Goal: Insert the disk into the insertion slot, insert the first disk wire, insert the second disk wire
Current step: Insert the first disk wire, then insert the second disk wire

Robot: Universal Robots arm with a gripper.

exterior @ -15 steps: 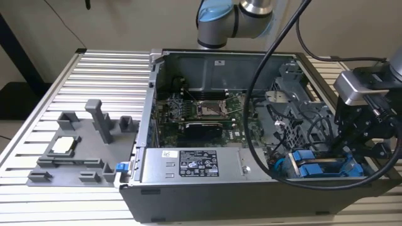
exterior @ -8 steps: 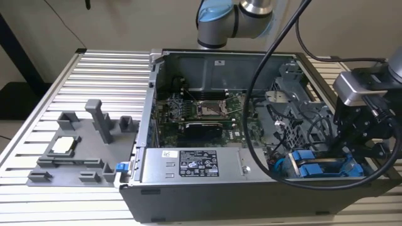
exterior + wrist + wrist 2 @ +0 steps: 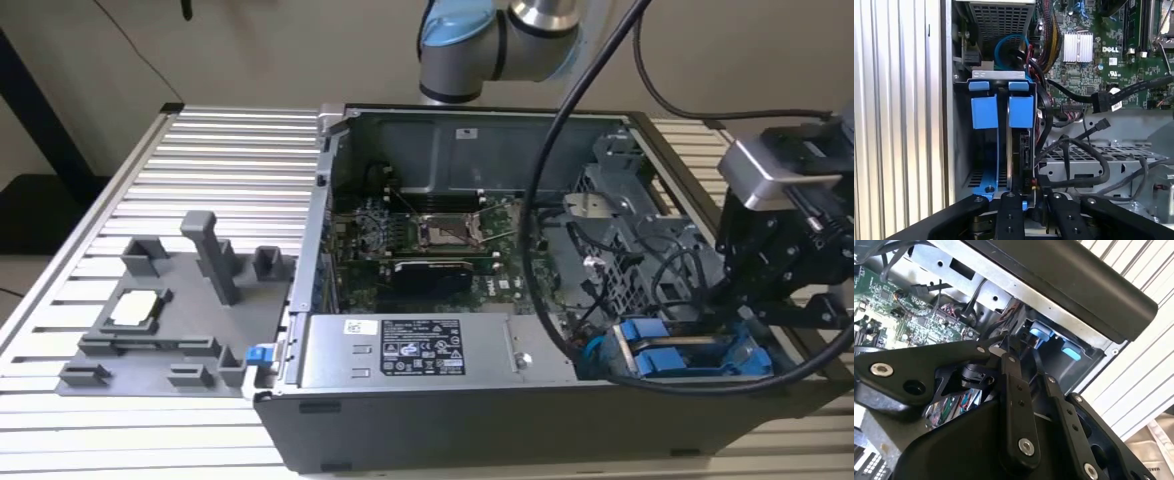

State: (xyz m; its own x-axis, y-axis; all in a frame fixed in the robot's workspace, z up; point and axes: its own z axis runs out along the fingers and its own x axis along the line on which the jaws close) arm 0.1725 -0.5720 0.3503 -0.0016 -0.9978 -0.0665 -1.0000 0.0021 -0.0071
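Reaching into the near corner of the open computer case, on the exterior view's right, the gripper hangs right at the insertion slot. Its two black fingers stand narrow, with only a small gap between them. In the first wrist view a small black plug sits in that gap, seemingly pinched, touching the edge of the disk that faces the gripper. Whether the plug is pushed fully home cannot be told.

The disk stands on edge inside the slot. Its blue carrier bracket is level with a second blue carrier just beside it in the neighbouring bay. A black wire runs from the plug along the disk's side toward the motherboard. A loose black cable end lies over the board's edge, and a smaller connector lies near it, both apart from the gripper.

In the exterior view the case lies on a ribbed metal table. A grey power supply box with a sticker runs along the case's near wall, to the exterior view's left of the slot. A grey fixture tray rests on the table, well apart on the exterior view's left.
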